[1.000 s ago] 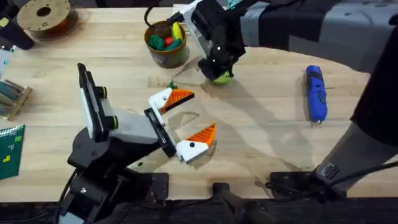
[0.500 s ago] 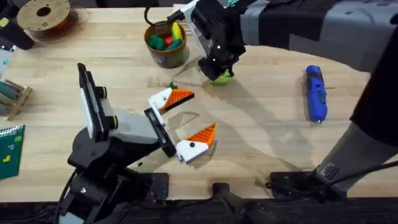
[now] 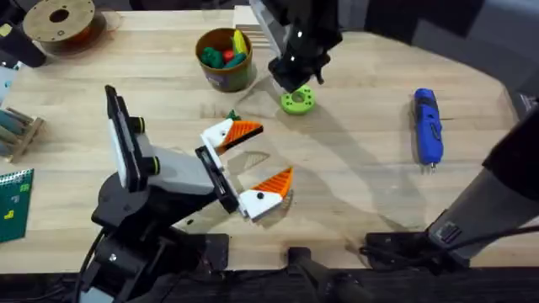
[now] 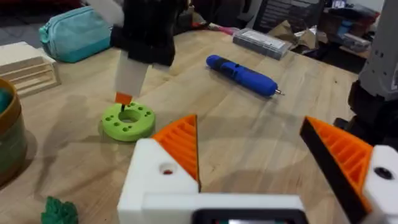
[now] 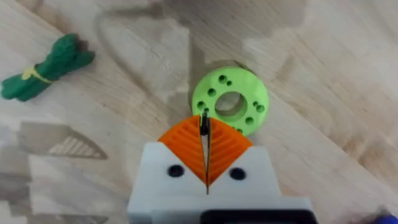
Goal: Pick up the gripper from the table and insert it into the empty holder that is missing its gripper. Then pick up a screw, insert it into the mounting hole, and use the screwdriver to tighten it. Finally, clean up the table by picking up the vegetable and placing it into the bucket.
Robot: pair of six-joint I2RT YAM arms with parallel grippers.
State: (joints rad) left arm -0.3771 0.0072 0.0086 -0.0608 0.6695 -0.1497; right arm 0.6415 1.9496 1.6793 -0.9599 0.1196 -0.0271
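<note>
My right hand (image 5: 205,134) hangs over the green disc (image 5: 230,101) near the surface's far edge, pads clenched on a thin dark screw (image 5: 204,124), presumably lifted from it. My left hand (image 3: 257,156) rests released toward the near edge. The blue, pen-like screwdriver (image 3: 428,126) lies by the right edge.

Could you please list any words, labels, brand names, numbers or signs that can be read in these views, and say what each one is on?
No text reads legibly in any view.
Bucket: its label band shows no readable characters.
Green card at the table's left edge: yellow marks, too small to read.
Blue screwdriver: no legible marking.
Grey box behind the table: nothing readable.
</note>
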